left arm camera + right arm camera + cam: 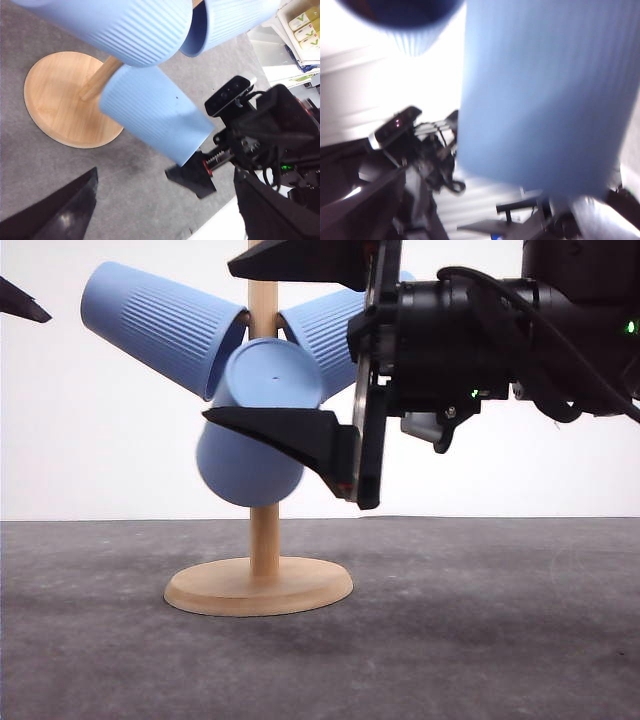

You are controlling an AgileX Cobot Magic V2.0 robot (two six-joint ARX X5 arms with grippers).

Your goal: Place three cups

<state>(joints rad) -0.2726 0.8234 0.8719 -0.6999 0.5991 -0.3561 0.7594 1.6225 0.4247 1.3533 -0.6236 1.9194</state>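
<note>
Three light-blue ribbed cups hang on a wooden stand [258, 587]. One cup [160, 320] slants up to the left and another cup [325, 325] slants up to the right, partly hidden by my right arm. The third cup [265, 390] points its flat base at the camera and tilts down. My right gripper [218, 340] is open, with one finger above this cup and one finger [280, 435] across its lower side, a gap on top. In the right wrist view that cup [535, 100] looms close and blurred. My left gripper [160, 210] is open and holds nothing, back from the stand.
The stand's round base [55, 95] rests on a dark grey table [480, 640], with its pole [264, 530] upright. A white wall lies behind. My right arm's black body [500, 330] fills the upper right. Shelves with boxes [300, 25] stand beyond the table.
</note>
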